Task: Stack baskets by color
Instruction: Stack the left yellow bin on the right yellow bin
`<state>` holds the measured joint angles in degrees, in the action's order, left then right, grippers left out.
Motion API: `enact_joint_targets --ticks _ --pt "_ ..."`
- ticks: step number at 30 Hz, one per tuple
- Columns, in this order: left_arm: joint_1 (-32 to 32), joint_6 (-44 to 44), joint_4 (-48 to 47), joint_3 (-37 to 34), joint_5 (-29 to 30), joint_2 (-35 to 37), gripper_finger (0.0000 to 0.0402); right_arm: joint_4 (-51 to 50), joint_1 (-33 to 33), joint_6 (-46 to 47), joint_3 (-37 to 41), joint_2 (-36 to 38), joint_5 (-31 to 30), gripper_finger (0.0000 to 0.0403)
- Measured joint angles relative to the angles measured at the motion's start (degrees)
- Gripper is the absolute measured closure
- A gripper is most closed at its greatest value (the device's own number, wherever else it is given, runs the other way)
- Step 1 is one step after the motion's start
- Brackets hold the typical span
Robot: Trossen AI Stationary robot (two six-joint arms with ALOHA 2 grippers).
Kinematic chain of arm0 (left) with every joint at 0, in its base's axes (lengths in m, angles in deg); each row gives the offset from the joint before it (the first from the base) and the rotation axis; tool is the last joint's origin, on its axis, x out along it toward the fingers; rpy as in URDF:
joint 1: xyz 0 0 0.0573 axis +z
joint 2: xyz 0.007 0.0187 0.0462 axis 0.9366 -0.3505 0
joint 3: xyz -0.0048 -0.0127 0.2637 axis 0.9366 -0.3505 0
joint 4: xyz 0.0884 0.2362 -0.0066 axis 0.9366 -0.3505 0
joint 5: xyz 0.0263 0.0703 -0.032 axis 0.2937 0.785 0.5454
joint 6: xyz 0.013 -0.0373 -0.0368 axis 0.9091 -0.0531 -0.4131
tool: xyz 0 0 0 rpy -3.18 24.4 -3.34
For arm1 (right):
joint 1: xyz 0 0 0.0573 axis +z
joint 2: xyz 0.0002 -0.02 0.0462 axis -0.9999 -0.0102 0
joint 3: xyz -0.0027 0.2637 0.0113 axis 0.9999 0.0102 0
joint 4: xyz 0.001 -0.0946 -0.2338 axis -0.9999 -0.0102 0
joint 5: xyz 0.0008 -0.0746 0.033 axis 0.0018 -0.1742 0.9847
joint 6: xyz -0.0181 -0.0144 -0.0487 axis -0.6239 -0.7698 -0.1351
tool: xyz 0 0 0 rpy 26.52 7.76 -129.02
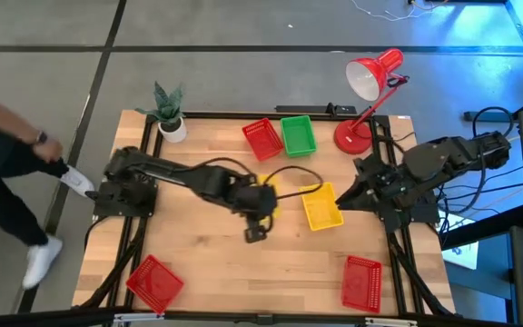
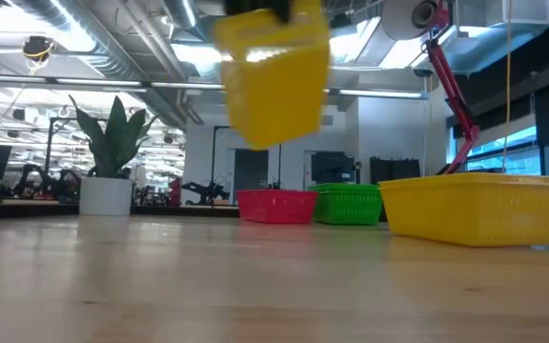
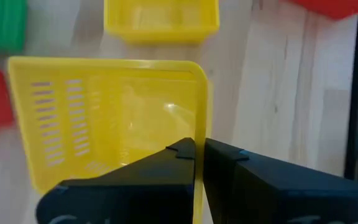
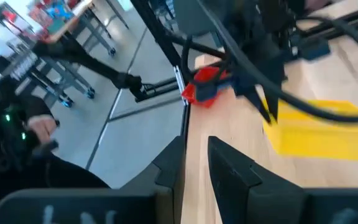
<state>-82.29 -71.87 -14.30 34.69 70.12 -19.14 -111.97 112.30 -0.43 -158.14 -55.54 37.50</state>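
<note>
Left gripper [image 3: 197,152] fingers clamped on rim of a yellow basket [image 3: 114,118], lifted above the table [image 1: 216,263], near another yellow basket [image 1: 321,208]. Right gripper [image 4: 194,155] fingers part open, empty, over table's right half.

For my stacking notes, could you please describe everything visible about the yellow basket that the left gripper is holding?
The held yellow basket is a small rectangular tray of what looks like plastic, with slotted mesh sides, rounded corners and a plain floor. It looks empty. The left gripper is shut on one wall, its fingers pinching the rim. In the low view the basket hangs tilted, clear of the table. It is near the table's middle, beside a second yellow basket, not touching it.
</note>
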Motion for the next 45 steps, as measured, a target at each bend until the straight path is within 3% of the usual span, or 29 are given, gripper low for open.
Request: enact_joint_targets --ticks 5,10,19,29,37,45 --pt "1.53 5.61 0.93 11.12 -0.69 -7.61 0.0401 -0.04 2.09 -1.65 0.00 4.44 -0.74 0.0332" --pt "3.10 6.65 3.97 19.58 -1.36 -14.10 0.0401 -2.27 5.19 -4.45 0.00 9.75 -6.61 0.0332" --pt "4.31 7.28 13.65 27.85 -3.30 -25.04 0.0401 -8.33 6.28 -4.51 0.00 15.16 -11.52 0.0332" --pt "4.29 5.97 13.37 25.36 1.75 -26.65 0.0401 -8.31 6.26 -5.86 -0.02 16.37 -11.37 0.0332" --pt "4.27 5.88 18.91 21.38 1.39 -26.63 0.0402 -8.31 6.26 -5.96 -0.02 16.35 -11.34 0.0332" --pt "4.27 5.86 17.17 20.22 1.95 -26.60 0.0401 -8.28 6.26 -5.95 -0.02 16.35 -11.34 0.0332"
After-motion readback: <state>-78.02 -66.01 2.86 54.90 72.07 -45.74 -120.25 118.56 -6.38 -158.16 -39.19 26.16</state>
